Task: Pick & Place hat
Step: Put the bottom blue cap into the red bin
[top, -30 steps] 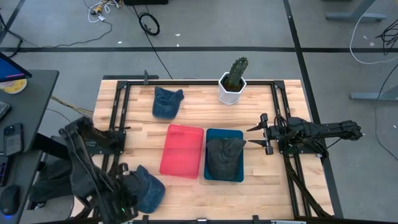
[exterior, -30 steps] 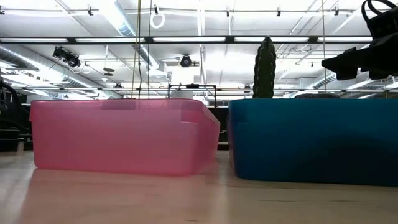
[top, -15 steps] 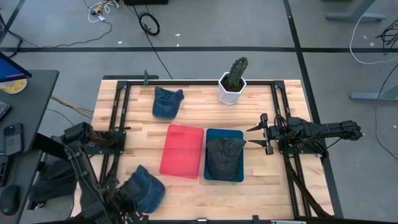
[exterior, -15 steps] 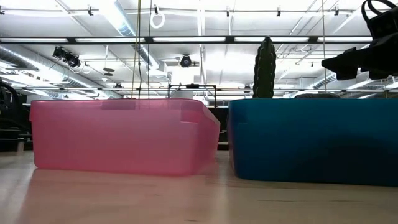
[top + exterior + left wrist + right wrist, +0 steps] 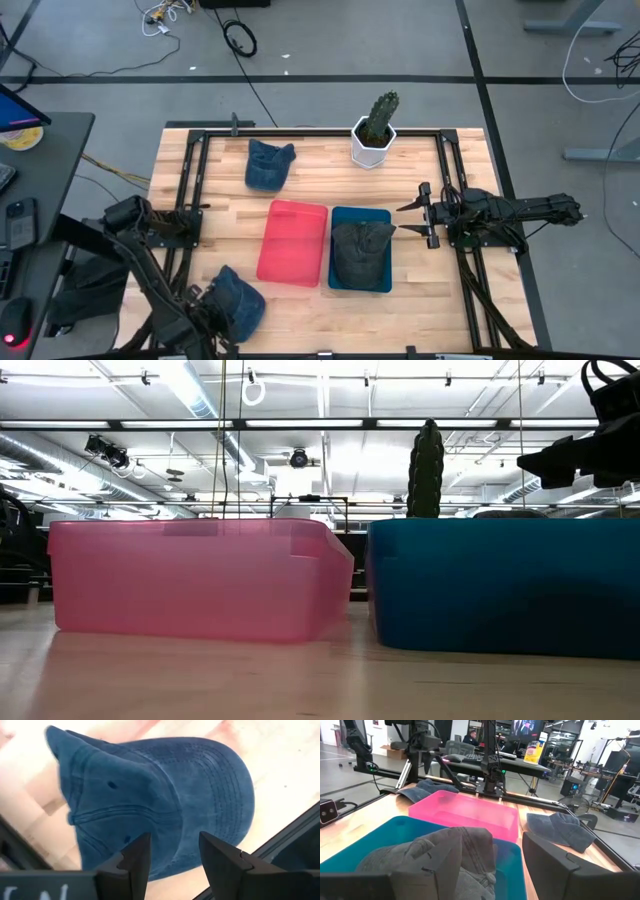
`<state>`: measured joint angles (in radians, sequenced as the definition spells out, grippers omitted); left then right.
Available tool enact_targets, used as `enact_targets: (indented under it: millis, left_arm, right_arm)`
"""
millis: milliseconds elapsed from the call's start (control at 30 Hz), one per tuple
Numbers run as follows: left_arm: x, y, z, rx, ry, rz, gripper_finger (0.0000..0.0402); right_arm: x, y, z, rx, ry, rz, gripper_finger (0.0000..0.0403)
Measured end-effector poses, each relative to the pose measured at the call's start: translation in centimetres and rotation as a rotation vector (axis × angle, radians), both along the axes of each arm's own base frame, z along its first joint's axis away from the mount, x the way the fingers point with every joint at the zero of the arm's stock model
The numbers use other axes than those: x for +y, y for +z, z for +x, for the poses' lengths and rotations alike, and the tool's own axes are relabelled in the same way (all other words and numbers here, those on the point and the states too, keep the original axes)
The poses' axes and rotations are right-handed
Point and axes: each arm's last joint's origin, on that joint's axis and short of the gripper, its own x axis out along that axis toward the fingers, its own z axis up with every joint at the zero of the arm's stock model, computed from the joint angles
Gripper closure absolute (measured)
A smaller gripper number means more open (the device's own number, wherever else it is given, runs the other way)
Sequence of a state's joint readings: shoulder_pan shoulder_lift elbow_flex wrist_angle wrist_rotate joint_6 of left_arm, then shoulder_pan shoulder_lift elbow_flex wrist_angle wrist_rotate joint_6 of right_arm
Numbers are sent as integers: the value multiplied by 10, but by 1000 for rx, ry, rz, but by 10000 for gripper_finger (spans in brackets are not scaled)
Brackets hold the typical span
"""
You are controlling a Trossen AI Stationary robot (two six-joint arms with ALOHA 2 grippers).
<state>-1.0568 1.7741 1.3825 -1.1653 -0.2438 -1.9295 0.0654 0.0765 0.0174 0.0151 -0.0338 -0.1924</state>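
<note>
A blue denim hat (image 5: 236,303) lies crown-up on the table's near left corner. In the left wrist view the hat (image 5: 160,795) fills the picture. My left gripper (image 5: 203,320) (image 5: 174,854) hovers open just over the hat's near edge, one finger on either side of the rim, without a contact that I can see. My right gripper (image 5: 402,220) (image 5: 507,867) waits open and level at the right side of the blue bin (image 5: 383,281), raised above the table in the low view (image 5: 575,455). A grey hat (image 5: 360,250) (image 5: 437,855) lies in that bin.
A pink bin (image 5: 293,242) (image 5: 190,575) stands next to the blue bin (image 5: 500,585). A second blue hat (image 5: 268,163) (image 5: 560,827) lies near the far edge, and a potted cactus (image 5: 375,128) stands to its right. Black rails (image 5: 190,200) run along the table's sides.
My left arm has come down and turned beside the near-left hat, its gripper staying over the hat's near edge. The hat and my right arm have kept their places.
</note>
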Motion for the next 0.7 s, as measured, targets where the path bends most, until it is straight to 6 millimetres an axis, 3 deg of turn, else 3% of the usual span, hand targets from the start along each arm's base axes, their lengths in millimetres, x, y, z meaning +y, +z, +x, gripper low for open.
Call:
enact_targets:
  millis: [567,700]
  left_arm:
    - [10,-42,4,-6,24,-42,233]
    - [11,-45,2,41,-22,-51,272]
  right_arm:
    - [0,0,0,0,0,0,191]
    - [0,0,0,0,0,0,191]
